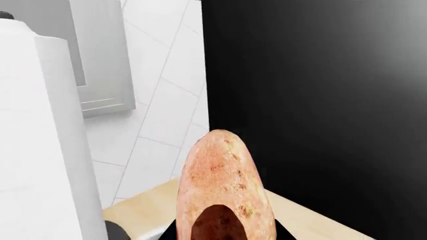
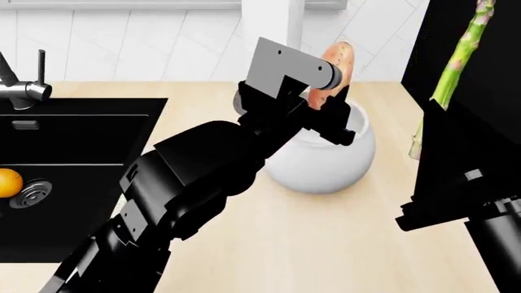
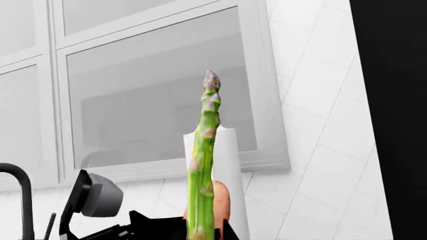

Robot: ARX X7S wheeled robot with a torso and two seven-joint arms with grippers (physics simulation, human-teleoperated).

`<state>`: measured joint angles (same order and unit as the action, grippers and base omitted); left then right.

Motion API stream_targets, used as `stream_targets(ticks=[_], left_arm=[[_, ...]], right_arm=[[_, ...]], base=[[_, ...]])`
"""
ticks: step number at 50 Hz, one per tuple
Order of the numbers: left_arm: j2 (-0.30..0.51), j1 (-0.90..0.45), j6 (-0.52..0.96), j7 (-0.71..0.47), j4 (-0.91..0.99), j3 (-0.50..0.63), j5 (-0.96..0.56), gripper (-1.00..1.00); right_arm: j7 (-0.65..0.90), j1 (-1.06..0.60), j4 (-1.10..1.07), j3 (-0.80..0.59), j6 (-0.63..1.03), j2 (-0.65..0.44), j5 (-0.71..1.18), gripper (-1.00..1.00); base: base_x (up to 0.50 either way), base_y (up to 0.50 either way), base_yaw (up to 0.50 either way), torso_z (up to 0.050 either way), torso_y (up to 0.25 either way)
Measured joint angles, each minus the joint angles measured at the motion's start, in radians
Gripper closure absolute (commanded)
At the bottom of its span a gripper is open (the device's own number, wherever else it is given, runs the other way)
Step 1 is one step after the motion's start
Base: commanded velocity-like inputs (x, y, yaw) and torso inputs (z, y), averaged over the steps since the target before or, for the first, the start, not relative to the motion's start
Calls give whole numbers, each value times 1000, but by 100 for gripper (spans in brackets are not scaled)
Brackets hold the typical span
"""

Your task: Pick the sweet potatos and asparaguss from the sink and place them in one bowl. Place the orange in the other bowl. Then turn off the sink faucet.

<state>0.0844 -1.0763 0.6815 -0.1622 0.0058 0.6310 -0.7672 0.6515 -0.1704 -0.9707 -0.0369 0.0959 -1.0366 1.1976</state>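
My left gripper [image 2: 327, 105] is shut on a speckled pinkish sweet potato [image 2: 336, 66] [image 1: 225, 185], which stands upright just above the mouth of the glossy white bowl [image 2: 321, 160] on the counter. At the right, my right gripper [image 2: 423, 141] is shut on a green asparagus [image 2: 457, 61] [image 3: 203, 155] that points up, off to the right of the bowl. The orange [image 2: 7, 182] lies in the black sink [image 2: 89, 183] beside the steel drain [image 2: 33, 194]. The sink faucet [image 2: 18, 87] rises at the far left. No second bowl is in view.
A tall white paper roll [image 1: 37, 145] [image 3: 228, 150] stands close behind the bowl against the tiled wall. A black panel [image 1: 320, 100] fills the right side. A window [image 3: 153, 90] sits above the light wooden counter [image 2: 326, 244].
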Motion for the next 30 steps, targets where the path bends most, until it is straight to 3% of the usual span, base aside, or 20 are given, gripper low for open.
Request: stream_targets(ticks=[27, 28, 30], left_arm=[[-39, -45, -101, 20, -201, 63, 53, 100], [-40, -47, -103, 20, -206, 65, 53, -100], [-40, -50, -107, 17, -212, 68, 50, -100]], right_arm=[[-18, 52, 6, 15, -29, 1, -21, 100], [-18, 53, 6, 16, -29, 1, -21, 100], [-19, 55, 7, 16, -31, 2, -22, 100]], base=[[0, 0, 0, 0, 0], [0, 0, 0, 0, 0], [0, 0, 0, 0, 0]])
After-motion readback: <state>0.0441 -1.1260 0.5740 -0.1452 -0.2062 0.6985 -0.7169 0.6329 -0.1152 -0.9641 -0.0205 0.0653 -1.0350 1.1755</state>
